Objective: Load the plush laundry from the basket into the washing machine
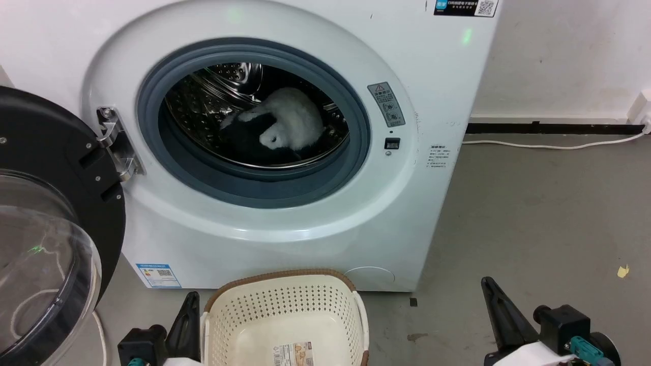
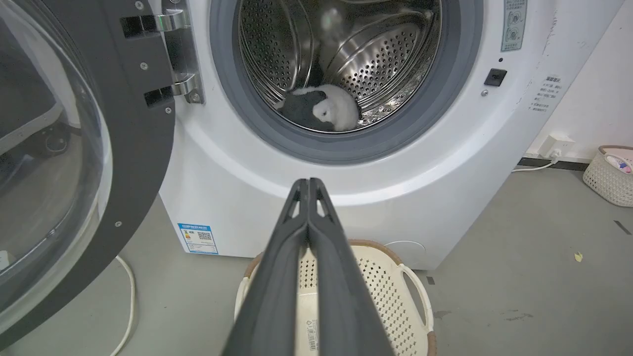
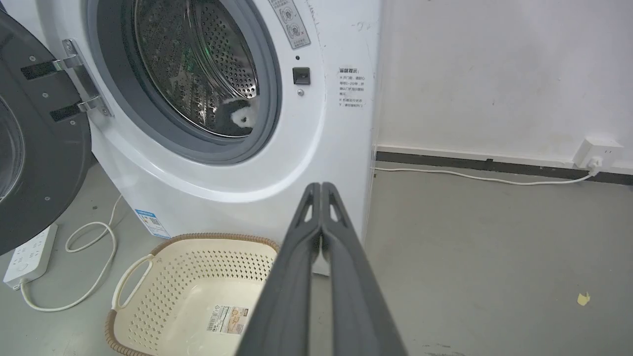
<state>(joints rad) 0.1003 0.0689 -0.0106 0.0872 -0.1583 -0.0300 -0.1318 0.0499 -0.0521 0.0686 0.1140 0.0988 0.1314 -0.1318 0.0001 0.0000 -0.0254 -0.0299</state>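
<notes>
The panda plush (image 1: pixel 285 127) lies inside the steel drum of the white washing machine (image 1: pixel 305 223), its white body curled over black limbs; the wrist views show the plush (image 2: pixel 324 108) (image 3: pixel 237 117) low in the drum too. The round door (image 1: pixel 51 229) hangs wide open at the left. On the floor before the washer stands the cream basket (image 1: pixel 285 317), holding nothing but the label on its bottom. My left gripper (image 1: pixel 190 300) is beside the basket's left side, and the gripper (image 2: pixel 308 182) is shut on nothing. My right gripper (image 1: pixel 487 282) is off to the basket's right, with the gripper (image 3: pixel 321 186) shut on nothing.
A white cable (image 1: pixel 549 146) runs along the wall base to a socket at the right. A power strip (image 3: pixel 29 254) with a looped cord lies on the floor left of the washer. Another small basket (image 2: pixel 610 173) stands far right by the wall. The grey floor (image 1: pixel 534 229) right of the washer is open.
</notes>
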